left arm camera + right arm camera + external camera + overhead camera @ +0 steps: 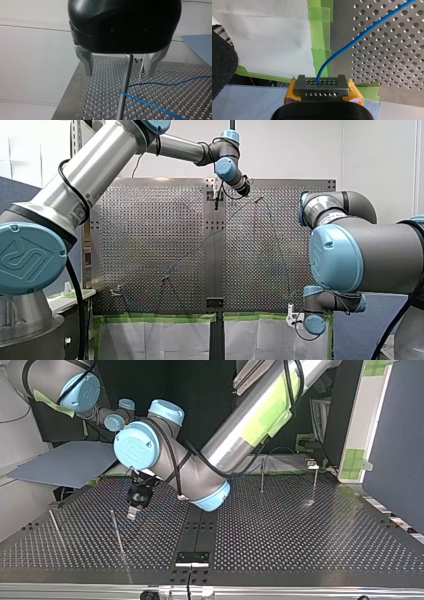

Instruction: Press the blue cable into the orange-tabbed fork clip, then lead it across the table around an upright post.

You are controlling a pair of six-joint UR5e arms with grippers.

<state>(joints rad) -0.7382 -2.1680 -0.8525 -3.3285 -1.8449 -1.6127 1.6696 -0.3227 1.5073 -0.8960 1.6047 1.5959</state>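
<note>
Two grippers are sharing one thin blue cable (362,35). The right gripper (321,83) is sitting just off the worktop (387,62) edge lined with green tape (320,37), and its yellow pads (354,92) are pinching a metal block with holes, from which the cable is running out across the perforations. The left gripper (118,73) is hovering over an upright post (125,82) near another edge. Its metal fingers (87,67) are standing wide, one on each side of the post's top, gripping nothing. Below it the cable is apparently bending at the post, with two strands leading away on the same side. I am not making out the orange-tabbed clip anywhere. The cable is looking light, limp and smooth-jacketed, so I am expecting it to sag and slip. The free strand just beside the post is looking like the place to take it, squarely between the fingers.
</note>
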